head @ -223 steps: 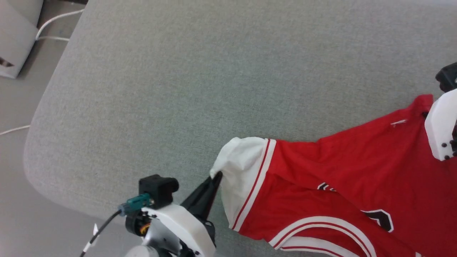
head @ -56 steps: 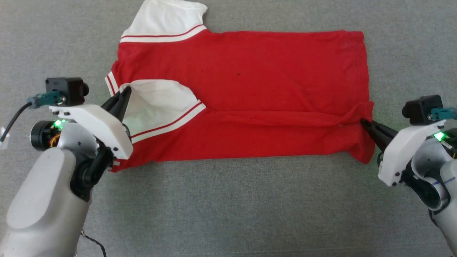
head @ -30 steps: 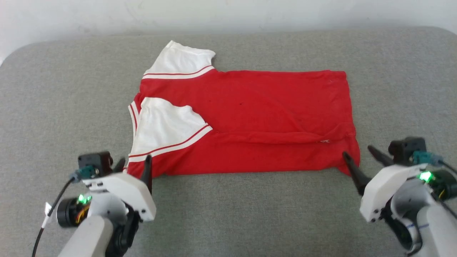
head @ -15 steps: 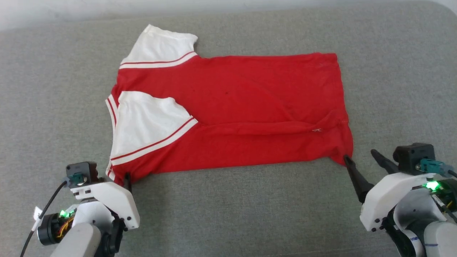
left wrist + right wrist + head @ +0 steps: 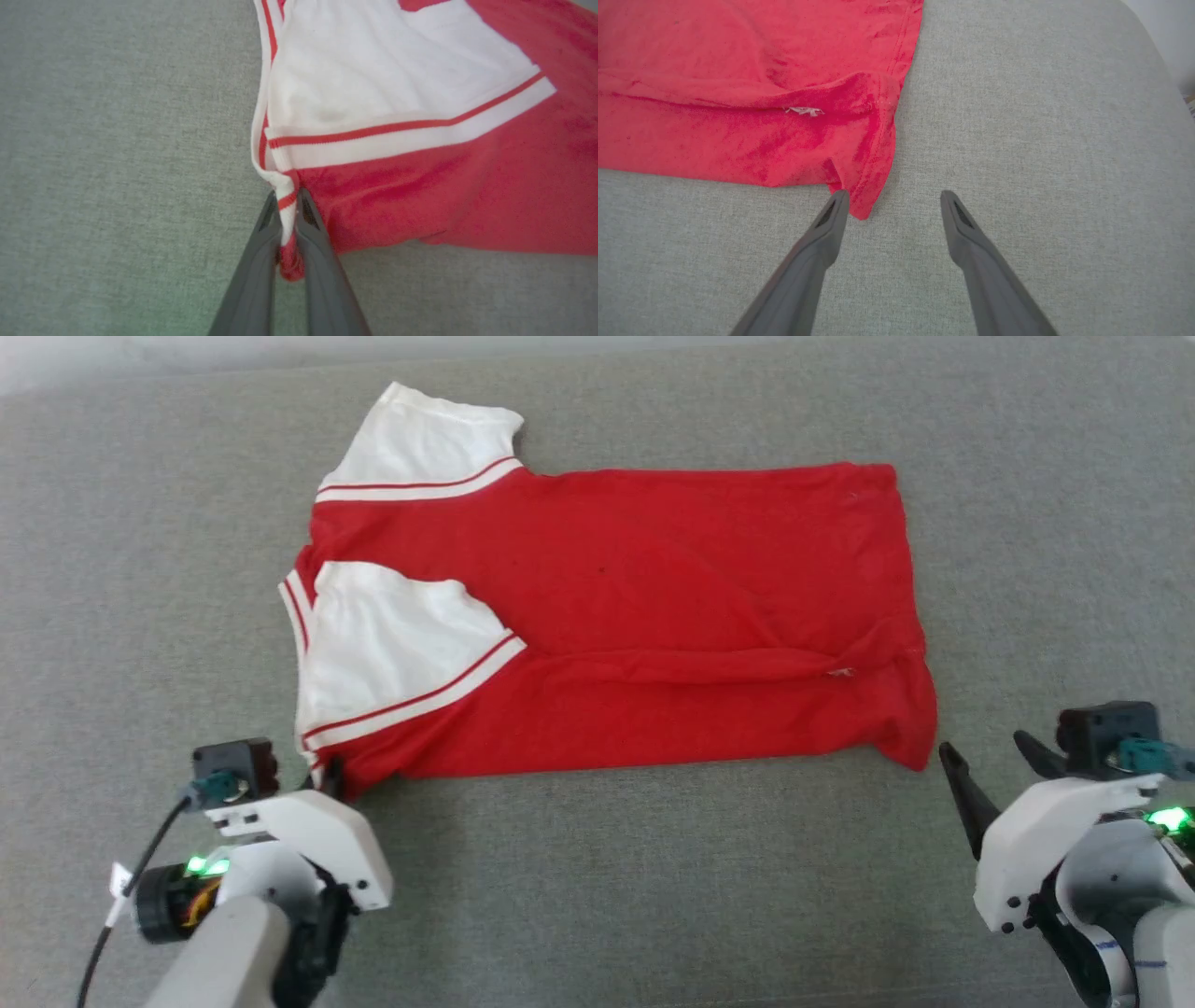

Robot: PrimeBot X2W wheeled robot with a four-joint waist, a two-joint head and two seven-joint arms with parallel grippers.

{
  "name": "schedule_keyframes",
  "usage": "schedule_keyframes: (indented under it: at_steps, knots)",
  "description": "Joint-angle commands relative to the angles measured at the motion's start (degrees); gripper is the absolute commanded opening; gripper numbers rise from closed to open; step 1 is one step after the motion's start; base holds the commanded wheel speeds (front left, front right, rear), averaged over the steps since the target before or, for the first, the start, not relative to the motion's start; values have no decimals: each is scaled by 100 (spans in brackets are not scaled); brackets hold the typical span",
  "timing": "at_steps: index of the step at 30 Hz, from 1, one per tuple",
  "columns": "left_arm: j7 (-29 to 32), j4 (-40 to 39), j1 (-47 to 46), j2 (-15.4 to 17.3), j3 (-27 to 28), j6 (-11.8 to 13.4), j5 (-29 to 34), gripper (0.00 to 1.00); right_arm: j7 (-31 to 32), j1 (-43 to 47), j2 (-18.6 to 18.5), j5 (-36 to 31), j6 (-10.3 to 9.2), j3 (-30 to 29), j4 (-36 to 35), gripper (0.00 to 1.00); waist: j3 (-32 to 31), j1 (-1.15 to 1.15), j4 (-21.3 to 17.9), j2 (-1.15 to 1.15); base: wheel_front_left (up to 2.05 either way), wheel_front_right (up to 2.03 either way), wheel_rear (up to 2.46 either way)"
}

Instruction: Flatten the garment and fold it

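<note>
A grey woven fabric surface [image 5: 607,896] carries everything, with a rounded corner in the right wrist view. The garment [image 5: 672,569] lies directly on it, partly folded over. Its near white sleeve [image 5: 392,639] is folded onto the red body, and its far sleeve [image 5: 420,439] rests on the grey.

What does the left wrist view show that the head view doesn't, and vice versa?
Left wrist view: the left gripper closed on the striped corner of the garment, cloth pinched between both fingers. Head view: the whole layout, the far sleeve spread flat, a long crease across the body, and the right gripper open just off the hem corner. Both: the near white sleeve folded over the red body, on the grey surface.
</note>
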Motion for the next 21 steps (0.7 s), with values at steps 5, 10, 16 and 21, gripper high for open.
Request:
schedule_keyframes:
  at_steps: [5,10,16,21]
  knots:
    - [-377,-263,64,-240,-98,-138,7,0,268,-346,-11,-143,-5,-7,480,100,-251,0,390,0,0,0,0]
    - [-489,-706,77,-214,-170,-107,131,0,394,-707,31,-351,-5,-130,1174,100,-195,0,641,0,0,0,0]
    - [-462,-1073,124,-175,-245,-54,203,0,432,-995,89,-597,-5,-255,1963,100,-41,0,803,0,0,0,0]
    - [-468,-1106,129,-154,-262,-49,209,0,522,-1029,96,-709,-5,-134,2488,100,38,0,826,0,0,0,0]
